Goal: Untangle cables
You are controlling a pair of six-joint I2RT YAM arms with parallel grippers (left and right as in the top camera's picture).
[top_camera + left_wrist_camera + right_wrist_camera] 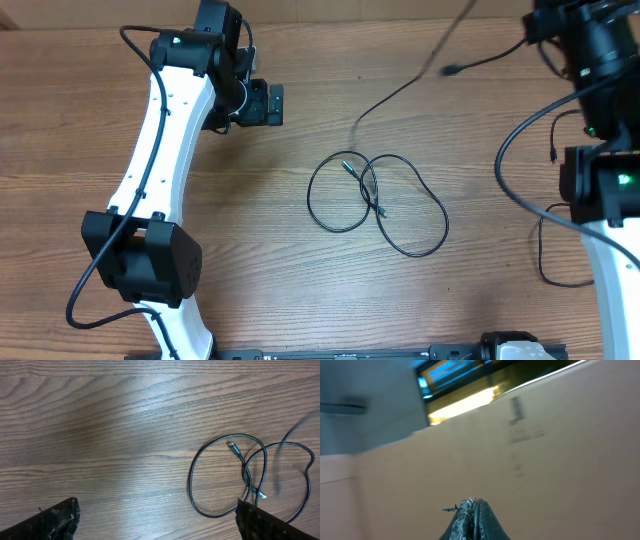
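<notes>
Wood table [250, 250], looped cables [376, 207] well apart from the wide-open left hand [268, 103]

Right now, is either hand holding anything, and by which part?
Left hand open, empty. Right hand shut; a lifted cable runs up toward it, so it is likely holding that, but the hold point isn't visible.

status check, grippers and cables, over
Left gripper open, empty. Right gripper shut, raised. Looped cable flat on table; second cable airborne, blurred. Nothing blocking.
</notes>
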